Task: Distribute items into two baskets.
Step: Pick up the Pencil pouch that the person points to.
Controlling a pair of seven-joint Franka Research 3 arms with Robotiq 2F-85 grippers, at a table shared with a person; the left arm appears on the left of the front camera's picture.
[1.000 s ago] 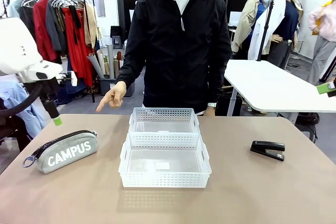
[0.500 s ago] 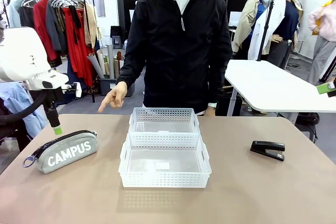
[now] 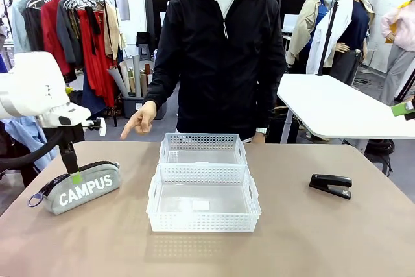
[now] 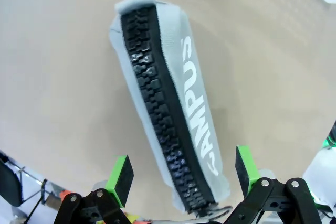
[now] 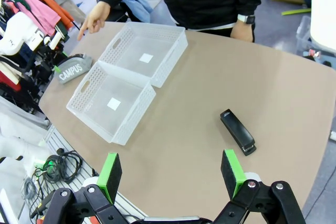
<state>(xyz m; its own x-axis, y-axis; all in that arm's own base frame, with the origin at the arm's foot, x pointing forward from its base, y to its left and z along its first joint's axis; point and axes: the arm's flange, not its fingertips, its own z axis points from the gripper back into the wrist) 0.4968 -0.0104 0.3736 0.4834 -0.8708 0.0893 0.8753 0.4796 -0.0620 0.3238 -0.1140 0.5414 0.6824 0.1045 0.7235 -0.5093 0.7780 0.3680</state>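
We see the left arm's fingers (image 3: 76,176) pointing down onto the grey CAMPUS pouch (image 3: 81,190), which lies on the surface (image 3: 305,238) well to the left of the near basket (image 3: 203,224). From the left wrist, these fingers are spread wide, one green pad on either side of the pouch toward its zip-pull end. The pouch lies between them unpinched, with its black zip facing up. The right arm's fingers (image 5: 231,170) hang high above the surface, off to the right of the near basket. They are also spread and hold nothing. The black stapler (image 3: 331,185) lies flat, well to the right of the near basket. The far basket (image 3: 202,141) stands touching the near basket's far rim. The person's hand (image 3: 141,120) hovers beyond the near basket and to its left, index finger pointing downward.
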